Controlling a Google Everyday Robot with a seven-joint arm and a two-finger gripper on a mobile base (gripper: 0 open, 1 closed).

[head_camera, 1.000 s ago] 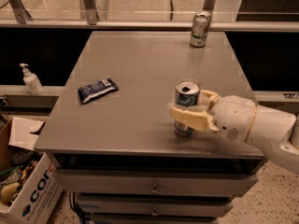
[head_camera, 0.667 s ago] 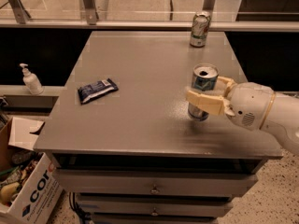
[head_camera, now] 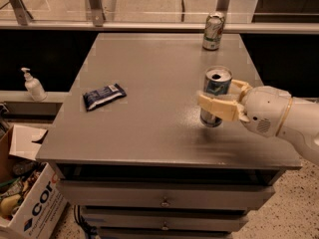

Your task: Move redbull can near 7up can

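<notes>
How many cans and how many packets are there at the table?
Cans: 2, the redbull can, held in the gripper over the right side of the table, and the 7up can at the far edge.
Packets: 1, the blue packet on the left.
Total: 3.

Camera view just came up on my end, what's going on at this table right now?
The gripper, reaching in from the right, is shut on the upright redbull can over the front right part of the table. The 7up can stands at the far edge, apart from it, so the move is not yet done. A blue packet lies to the left.
</notes>
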